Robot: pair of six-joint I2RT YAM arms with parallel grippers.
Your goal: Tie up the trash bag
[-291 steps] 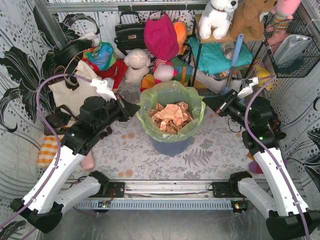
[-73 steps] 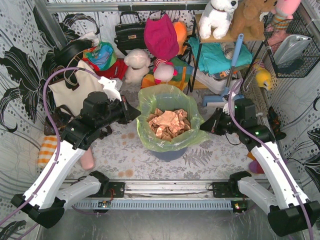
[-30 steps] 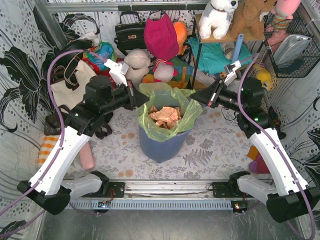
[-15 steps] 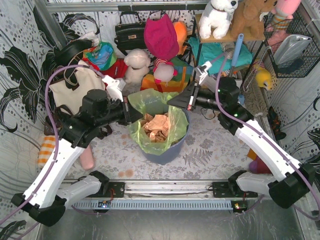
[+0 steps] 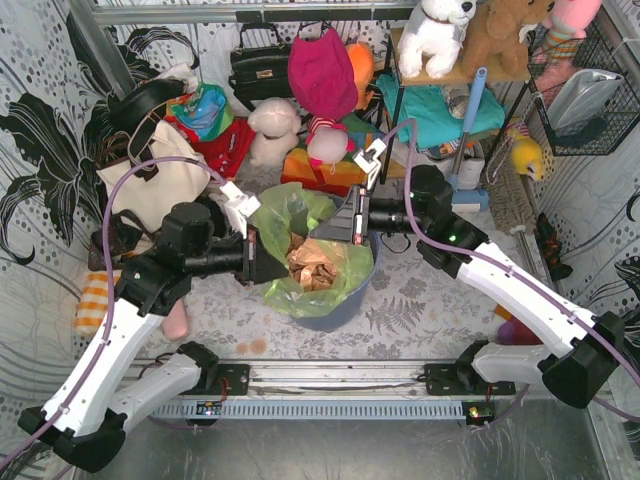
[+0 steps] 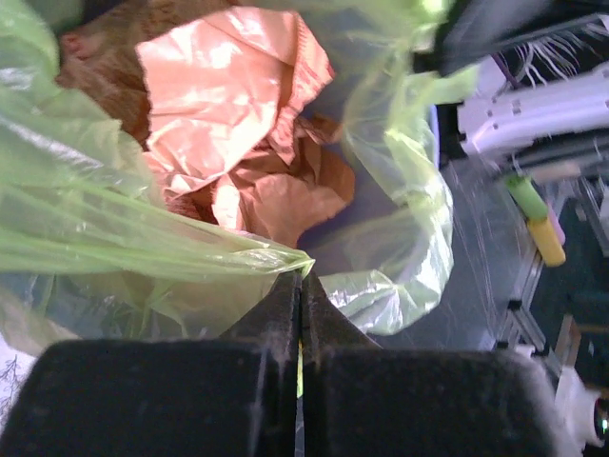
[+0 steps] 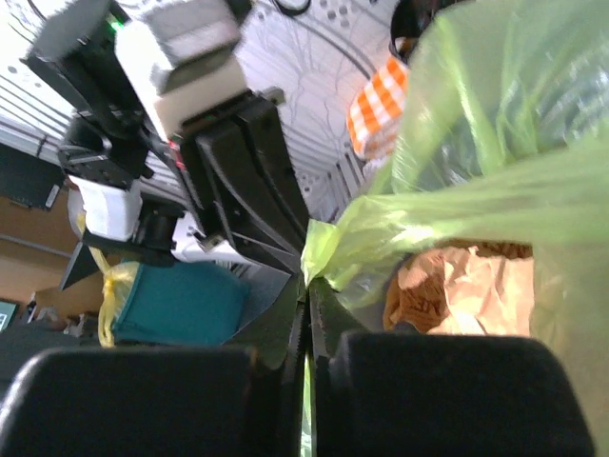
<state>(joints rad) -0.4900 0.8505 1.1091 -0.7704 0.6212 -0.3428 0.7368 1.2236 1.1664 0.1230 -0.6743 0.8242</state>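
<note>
trash bag: the trash bag [image 5: 292, 208] is sitting inside the bin [image 5: 350, 298], with its thin green rim gathering up and inward over the bin's mouth; tan scraps [image 5: 318, 262] are showing through at the bin's middle.
left hand: the left hand [image 5: 256, 257] is pinching a fold of the bag's rim at the bin's left edge, its fingers pressing flat together on the film with a point of plastic poking out above them.
right hand: the right hand [image 5: 346, 226] is clamping a bunched peak of the rim over the bin's far side, closed tight on the plastic.
step in hand: both hands are bringing opposite sides of the rim toward the bin's centre, probably so the two tails can cross for a knot.
bin: it is possibly leaning toward its near side on the worktop [image 5: 430, 295]; the overhead angle is making this hard to judge.
risk, slipping: each hand is holding only a narrow sliver of slick film, so a sideways tug over the bin could pull a tail free and let the mouth spring open.
risk, tearing: the film is stretching taut from the bin's rim, and pulling harder could split it.
risk, tipping: lifting while the bag is clinging to the bin could drag the bin over and spill the scraps.
risk, clashing: the hands are closing in above the bin, so crossing them carelessly could knock one grip loose.
</note>
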